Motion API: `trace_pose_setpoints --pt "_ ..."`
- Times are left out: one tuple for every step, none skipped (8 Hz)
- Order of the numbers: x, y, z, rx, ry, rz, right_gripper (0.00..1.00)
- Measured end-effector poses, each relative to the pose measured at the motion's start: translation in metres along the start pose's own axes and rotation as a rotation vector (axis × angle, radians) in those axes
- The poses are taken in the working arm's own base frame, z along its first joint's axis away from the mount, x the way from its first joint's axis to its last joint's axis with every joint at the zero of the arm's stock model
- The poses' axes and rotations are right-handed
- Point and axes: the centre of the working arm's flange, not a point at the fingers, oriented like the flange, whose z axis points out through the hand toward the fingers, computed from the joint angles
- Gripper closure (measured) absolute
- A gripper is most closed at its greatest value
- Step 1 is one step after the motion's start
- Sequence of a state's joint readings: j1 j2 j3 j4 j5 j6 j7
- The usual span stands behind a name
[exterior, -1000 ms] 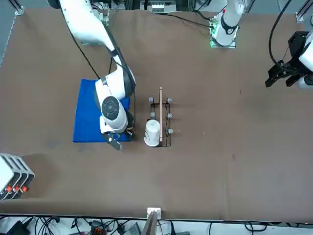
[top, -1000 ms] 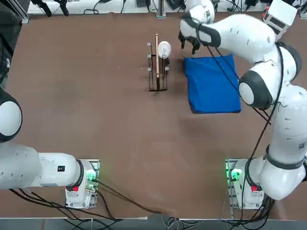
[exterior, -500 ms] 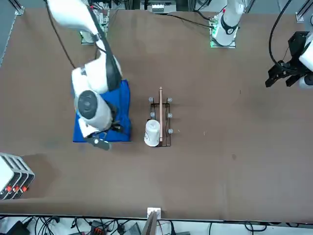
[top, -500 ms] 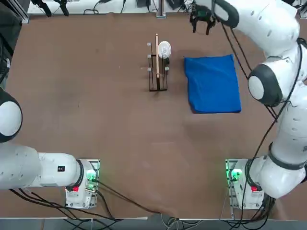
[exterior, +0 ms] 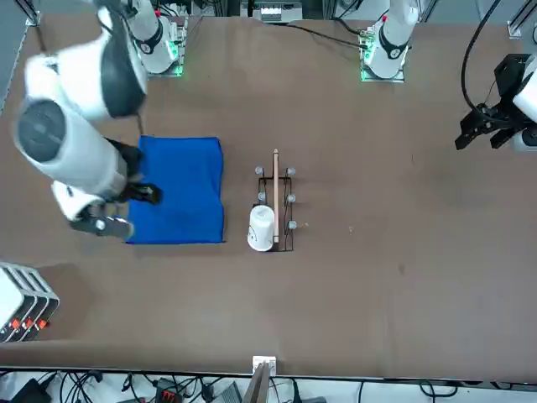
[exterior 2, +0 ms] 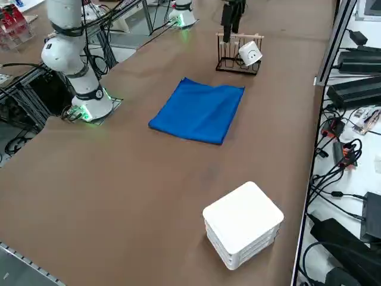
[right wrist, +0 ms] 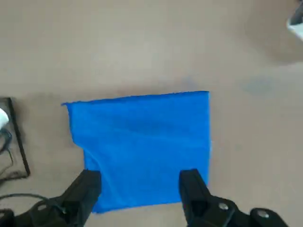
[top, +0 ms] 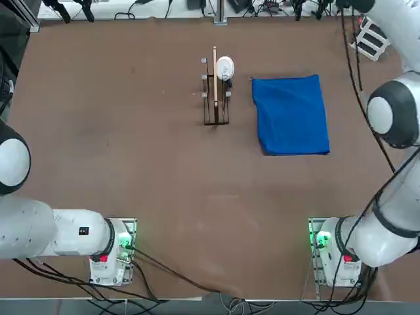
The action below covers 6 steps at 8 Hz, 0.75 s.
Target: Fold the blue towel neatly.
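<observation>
The blue towel lies flat on the brown table as a neat rectangle, to the right of the rack. It also shows in the front view and the right side view. My right gripper hangs high above the table, over the towel's outer edge, apart from the cloth. In the wrist view the gripper is open with nothing between its fingers, and the whole towel lies far below it. The top view shows only the gripper's fingertips, at its top edge.
A dark wire rack holding a white cup stands just left of the towel. A white stacked box sits near the table's far right corner, and also shows in the front view.
My right arm has lifted away from the towel's corner by the rack and swung up and out toward the robot's right. The gripper stayed open. The towel has not moved.
</observation>
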<state>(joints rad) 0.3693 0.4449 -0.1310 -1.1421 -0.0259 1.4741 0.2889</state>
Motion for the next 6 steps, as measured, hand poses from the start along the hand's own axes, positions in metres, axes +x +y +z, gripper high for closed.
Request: trace_pose_setpoints --pt "-0.006 0.020 -0.017 -0.002 0.010 -0.021 0.00" --pt "-0.012 0.046 -0.030 0.004 0.021 -0.024 0.00" --pt "-0.017 0.079 -0.041 0.015 0.026 -0.024 0.00" --pt "-0.024 0.114 -0.052 0.028 0.033 -0.018 0.00" --pt "-0.032 0.146 -0.058 0.041 0.037 0.008 0.00" --pt "-0.043 0.173 -0.060 0.052 0.030 0.031 0.00"
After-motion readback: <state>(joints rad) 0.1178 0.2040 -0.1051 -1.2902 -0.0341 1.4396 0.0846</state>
